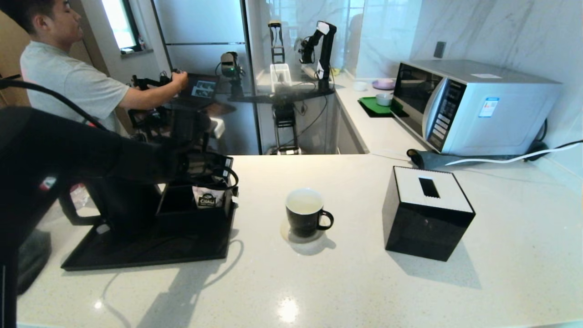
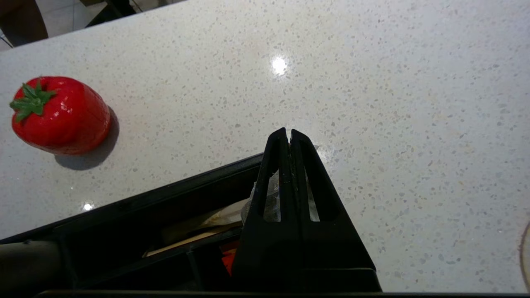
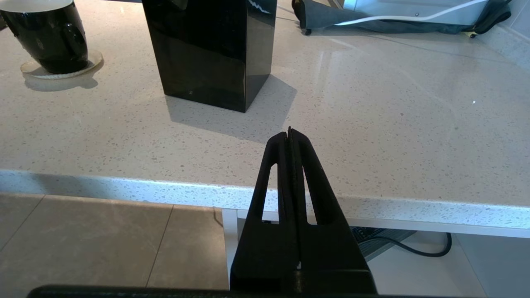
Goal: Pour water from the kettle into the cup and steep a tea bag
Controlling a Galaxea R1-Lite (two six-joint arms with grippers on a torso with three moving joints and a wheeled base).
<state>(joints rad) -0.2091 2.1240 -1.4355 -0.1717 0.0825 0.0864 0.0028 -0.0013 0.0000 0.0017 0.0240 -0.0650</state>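
The black cup (image 1: 305,213) (image 3: 49,39), white inside, stands on a round coaster mid-counter, handle to the right. My left arm hides most of the black kettle (image 1: 123,205), which stands on the tray (image 1: 136,255). My left gripper (image 2: 288,133) is over the right end of the black compartment box (image 1: 182,207) (image 2: 165,194). Its fingers are shut. A grey translucent pouch, the tea bag (image 2: 272,198), shows through the finger slots, pinched at the seam. My right gripper (image 3: 290,131) hangs shut and empty at the counter's front edge, right of the cup.
A white "CHALI" sachet (image 1: 208,199) stands in the box. A black tissue box (image 1: 428,214) (image 3: 211,49) sits right of the cup. A microwave (image 1: 473,107) stands at the back right. A red strawberry-shaped object (image 2: 58,114) lies on the counter beyond the tray. A person sits at the back left.
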